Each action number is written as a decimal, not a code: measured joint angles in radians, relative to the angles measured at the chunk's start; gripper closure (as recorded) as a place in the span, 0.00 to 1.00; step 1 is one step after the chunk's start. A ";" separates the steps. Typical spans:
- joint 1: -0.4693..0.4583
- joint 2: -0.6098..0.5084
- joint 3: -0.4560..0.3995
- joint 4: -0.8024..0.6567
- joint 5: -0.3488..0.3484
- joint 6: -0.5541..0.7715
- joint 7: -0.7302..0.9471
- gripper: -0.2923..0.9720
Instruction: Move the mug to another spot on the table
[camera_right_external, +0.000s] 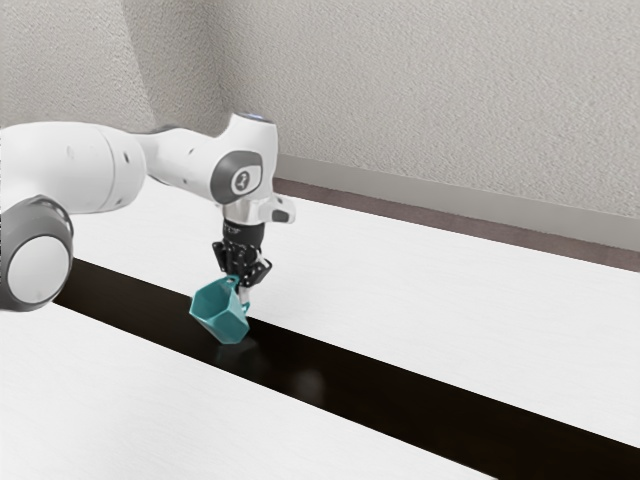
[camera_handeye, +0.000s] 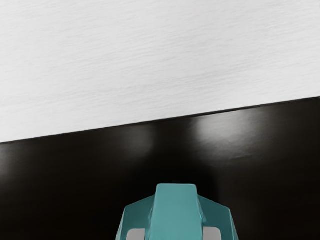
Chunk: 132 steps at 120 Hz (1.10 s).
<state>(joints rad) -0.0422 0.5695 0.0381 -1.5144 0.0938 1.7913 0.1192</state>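
Note:
A teal faceted mug (camera_right_external: 221, 309) hangs tilted over the black stripe (camera_right_external: 380, 385) of the table, its mouth turned toward the exterior view's left. My black gripper (camera_right_external: 238, 281) comes down from above and is shut on the mug's handle. The mug's lowest corner is at or just above the stripe, where a faint reflection shows. In the wrist view the mug (camera_handeye: 176, 214) sits directly under my hand, its handle pointing away over the black stripe (camera_handeye: 100, 165).
The table is white (camera_right_external: 440, 290) with a glossy black band running diagonally across it. A grey wall and dark baseboard (camera_right_external: 450, 215) lie behind. White tabletop (camera_handeye: 150, 60) stretches beyond the stripe in the wrist view.

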 joint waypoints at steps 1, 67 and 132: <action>0.000 0.001 -0.001 0.000 0.000 0.000 0.001 0.80; 0.023 0.071 -0.038 0.045 -0.002 -0.053 0.027 0.80; 0.047 0.146 -0.093 0.107 -0.017 -0.065 0.047 0.62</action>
<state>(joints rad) 0.0043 0.7153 -0.0551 -1.4070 0.0772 1.7268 0.1664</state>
